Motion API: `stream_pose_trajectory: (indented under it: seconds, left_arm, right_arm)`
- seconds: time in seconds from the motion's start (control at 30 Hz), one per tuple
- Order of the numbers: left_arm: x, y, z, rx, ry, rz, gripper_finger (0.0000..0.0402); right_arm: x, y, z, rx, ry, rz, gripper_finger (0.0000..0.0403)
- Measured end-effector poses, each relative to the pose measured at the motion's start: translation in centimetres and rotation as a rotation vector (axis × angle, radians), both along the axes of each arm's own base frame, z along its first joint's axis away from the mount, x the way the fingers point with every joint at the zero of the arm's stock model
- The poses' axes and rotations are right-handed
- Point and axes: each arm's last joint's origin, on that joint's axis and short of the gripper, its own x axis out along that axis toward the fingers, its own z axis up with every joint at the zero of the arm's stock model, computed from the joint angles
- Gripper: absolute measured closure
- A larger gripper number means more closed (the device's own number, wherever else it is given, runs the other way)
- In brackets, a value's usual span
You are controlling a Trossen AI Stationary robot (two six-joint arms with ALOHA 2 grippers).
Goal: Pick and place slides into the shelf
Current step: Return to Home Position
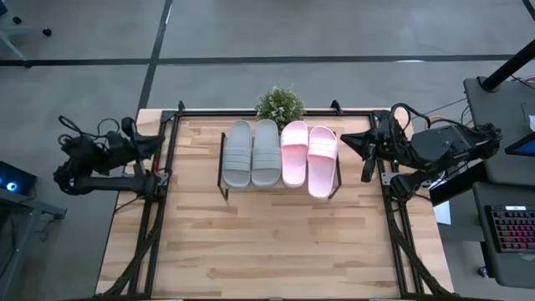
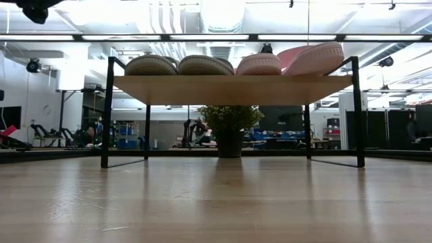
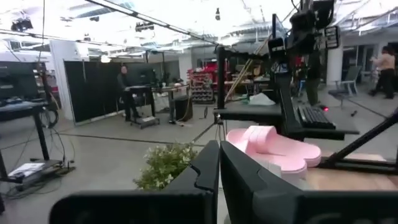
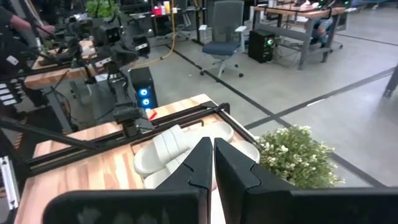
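Four slides lie side by side, soles down, on the shelf (image 2: 229,89) at the table's far middle. The grey-green pair (image 1: 251,154) is on its left half and the pale pink pair (image 1: 308,155) on its right. The rightmost pink slide (image 2: 317,59) sits a little askew and tilted against its neighbour. My left gripper (image 1: 157,144) hangs shut over the table's left edge, clear of the shelf, and its wrist view shows the pink slide (image 3: 273,146) beyond the fingers. My right gripper (image 1: 347,140) is shut too, just right of the shelf, with the grey slides (image 4: 168,149) ahead of it.
A small potted plant (image 1: 280,105) stands behind the shelf at the table's far edge. Black frame rails (image 1: 163,192) run along the table's left and right sides. The bare wooden tabletop (image 1: 267,242) stretches from the shelf to the near edge. A desk with a keyboard (image 1: 512,227) stands off the table's right side.
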Motion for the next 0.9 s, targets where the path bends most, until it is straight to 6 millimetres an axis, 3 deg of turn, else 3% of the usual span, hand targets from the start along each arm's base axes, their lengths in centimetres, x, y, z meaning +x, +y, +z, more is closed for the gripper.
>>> stream_pose_trajectory:
  seconds: [0.23, 0.47, 0.63, 0.9]
  left_arm:
    - [0.7, -0.3, -1.2, -0.028, 0.078, -0.088, 0.0401]
    - [3.4, -0.7, -5.2, -0.206, 0.182, -0.216, 0.0401]
    - [5.4, -1.0, -7.3, -0.189, 0.142, -0.305, 0.0401]
    - [6.6, -1.2, -9.9, -0.173, 0.142, -0.345, 0.0401]
  right_arm:
    - [-0.2, -0.1, 0.0, 0.003, -0.008, -0.016, 0.0394]
    - [-0.1, -0.1, -0.2, -0.021, 0.009, -0.011, 0.0394]
    - [0.1, 0.0, -0.8, -0.029, 0.028, -0.007, 0.0394]
    - [0.2, 0.1, -0.9, 0.026, 0.012, 0.007, 0.0394]
